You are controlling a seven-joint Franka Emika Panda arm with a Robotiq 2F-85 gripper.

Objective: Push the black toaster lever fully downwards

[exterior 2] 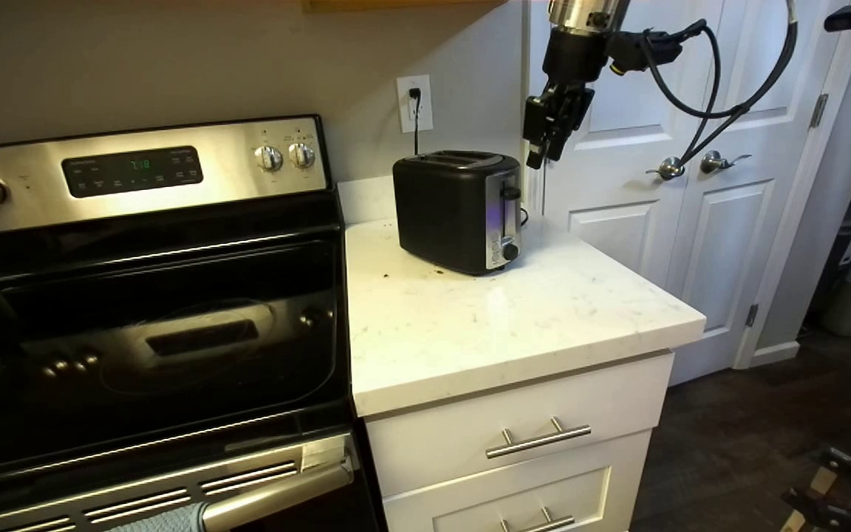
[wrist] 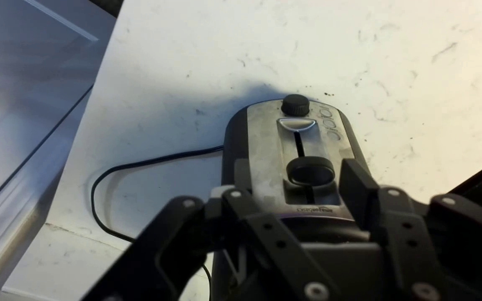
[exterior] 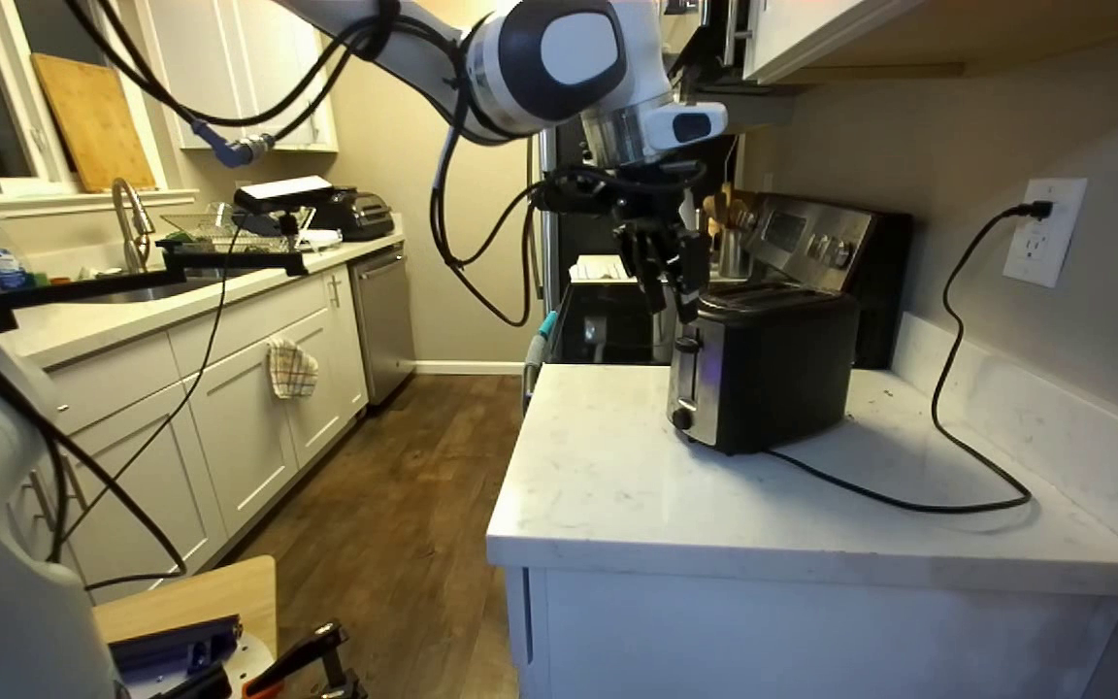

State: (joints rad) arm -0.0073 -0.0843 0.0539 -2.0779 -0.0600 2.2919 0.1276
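The toaster (exterior: 787, 374) stands upright on the white counter, its black side and silver end face visible; it also shows in an exterior view (exterior 2: 440, 210) and the wrist view (wrist: 264, 138). The black lever (wrist: 310, 171) sits near the top of its slot; it also shows in both exterior views (exterior: 687, 345) (exterior 2: 511, 193). My gripper (wrist: 296, 169) is open and empty. In the wrist view its fingers lie on either side of the lever. In both exterior views the gripper (exterior: 673, 309) (exterior 2: 544, 158) hangs just above lever height, beside the end face, apart from the lever.
A black knob (wrist: 295, 105) sits below the slot. The black cord (exterior: 908, 505) runs along the counter (exterior: 598, 485) to the wall outlet (exterior: 1044, 233). A stove (exterior 2: 174, 318) adjoins the counter. An upper cabinet (exterior: 840, 39) hangs above.
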